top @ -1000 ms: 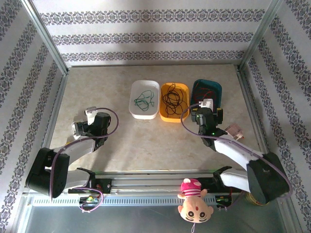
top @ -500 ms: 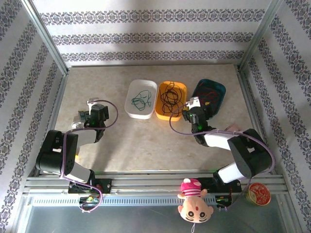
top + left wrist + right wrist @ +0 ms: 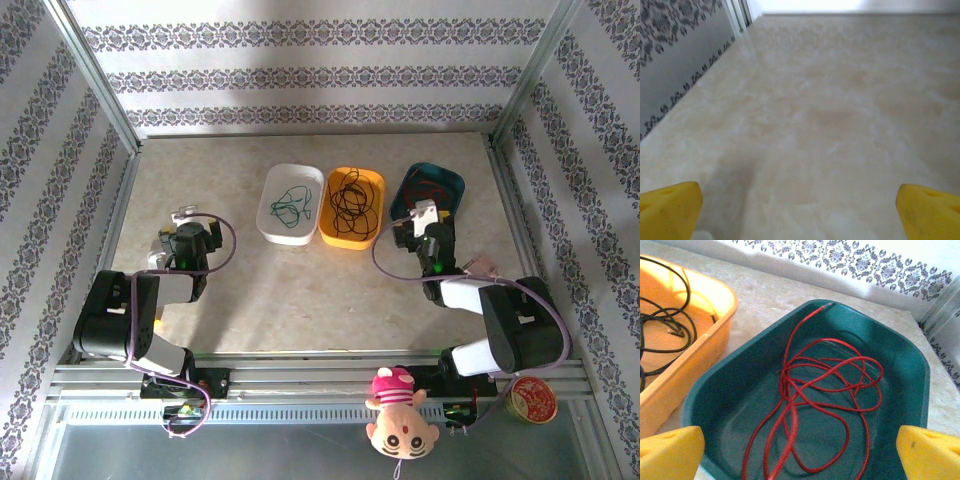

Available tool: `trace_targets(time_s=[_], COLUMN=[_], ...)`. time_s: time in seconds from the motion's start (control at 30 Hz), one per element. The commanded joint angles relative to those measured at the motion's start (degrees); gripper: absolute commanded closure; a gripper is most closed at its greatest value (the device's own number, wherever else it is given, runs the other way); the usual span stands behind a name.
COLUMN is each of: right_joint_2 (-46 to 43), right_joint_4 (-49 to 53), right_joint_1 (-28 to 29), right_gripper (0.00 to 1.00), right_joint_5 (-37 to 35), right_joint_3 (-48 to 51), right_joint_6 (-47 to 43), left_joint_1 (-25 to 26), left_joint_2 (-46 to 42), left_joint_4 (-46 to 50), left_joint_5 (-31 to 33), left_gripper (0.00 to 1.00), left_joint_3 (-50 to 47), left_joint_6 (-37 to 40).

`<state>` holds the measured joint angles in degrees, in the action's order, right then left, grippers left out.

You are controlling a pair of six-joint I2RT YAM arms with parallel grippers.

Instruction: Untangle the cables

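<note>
We see the red cable (image 3: 786, 390) lying in loose loops in the teal tray (image 3: 912, 370), directly ahead of and below the right tool (image 3: 800, 454). That tool's yellow fingers are spread wide and hold nothing. To this tool's left is the orange tray (image 3: 715, 340), close to the teal one, with a black cable (image 3: 352, 205) coiled inside. Further left, the white tray (image 3: 272, 232) holds a green cable (image 3: 292, 207). We count three cables and three trays, with one cable in each. The left tool (image 3: 800, 215) is well apart from the trays, which lie off to its right. Its fingers are also wide apart and empty, and bare tabletop (image 3: 830, 115) lies ahead of it.
</note>
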<state>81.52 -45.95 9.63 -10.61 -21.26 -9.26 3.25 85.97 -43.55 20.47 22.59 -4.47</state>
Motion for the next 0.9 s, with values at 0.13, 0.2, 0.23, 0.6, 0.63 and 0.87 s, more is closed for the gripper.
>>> trace_targets(time_s=[0.13,0.2,0.23,0.6,0.63,0.87], right_joint_2=[7.15,4.84,6.89,5.74,5.67,5.81], right_joint_4=[-12.25,-6.44,-11.23,-7.57,-7.48,-7.4], right_joint_1=[-10.05,-10.11,-10.15,-8.4,-8.51,-9.1], right_gripper=[0.02,0.02,0.02,0.02,0.02,0.02], right_joint_5=[15.79,14.95,15.07,9.04,9.04,10.38], right_joint_3=[1.08,-0.4,0.37,-0.28,-0.36,-0.54], right_joint_6=[10.71,10.42,11.14,10.38,10.44,10.75], left_joint_1=[-0.88,-0.87,-0.88,-1.93,-1.93,-1.93], left_joint_2=[0.59,1.17,1.43,5.0,4.6,5.18], left_joint_4=[-11.14,-12.56,-12.3,-12.66,-11.44,-13.12], left_joint_5=[-6.54,-7.33,-8.62,-11.24,-11.25,-11.24], left_gripper=[0.01,0.01,0.01,0.01,0.01,0.01], left_joint_3=[-2.69,-2.97,-2.83,-1.69,-1.37,-1.66], left_joint_6=[2.08,2.64,2.77,2.28,2.14,2.38])
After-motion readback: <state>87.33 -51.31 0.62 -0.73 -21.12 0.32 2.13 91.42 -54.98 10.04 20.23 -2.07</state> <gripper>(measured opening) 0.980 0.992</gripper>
